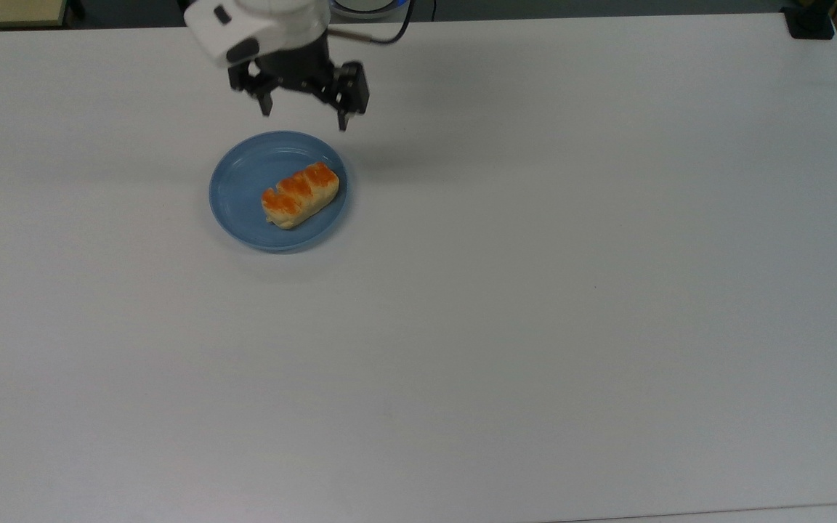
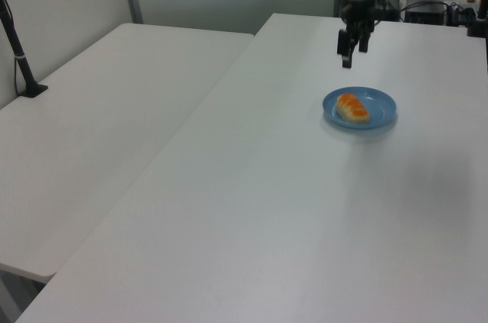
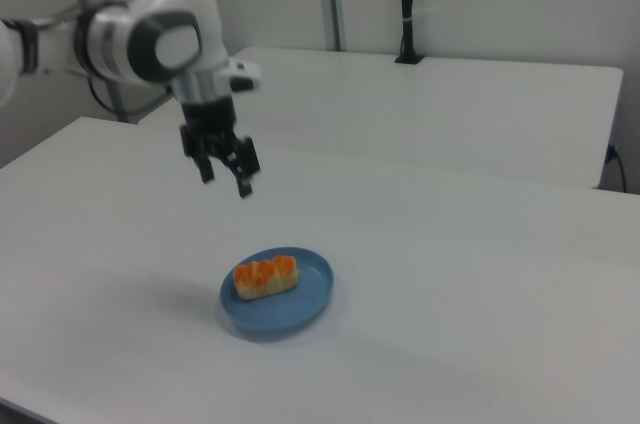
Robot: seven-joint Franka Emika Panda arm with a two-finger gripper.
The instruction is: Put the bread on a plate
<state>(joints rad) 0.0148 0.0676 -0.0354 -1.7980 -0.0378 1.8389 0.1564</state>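
Bread (image 1: 300, 195), pale cream with orange-brown toasted bumps, lies on the blue plate (image 1: 238, 195); gripper (image 1: 305, 120) hangs above, fingers spread and empty, its arm cut off at the top view's edge.

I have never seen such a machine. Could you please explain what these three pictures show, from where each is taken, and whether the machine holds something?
It is one robot arm ending in a gripper with two black fingers. The top view looks down on a white table; the left view and the right view see the same table from two sides. On the table is a blue plate, and a small bread with orange-brown bumps lies on it. The gripper holds nothing: it hangs open above the table, apart from the plate and bread.
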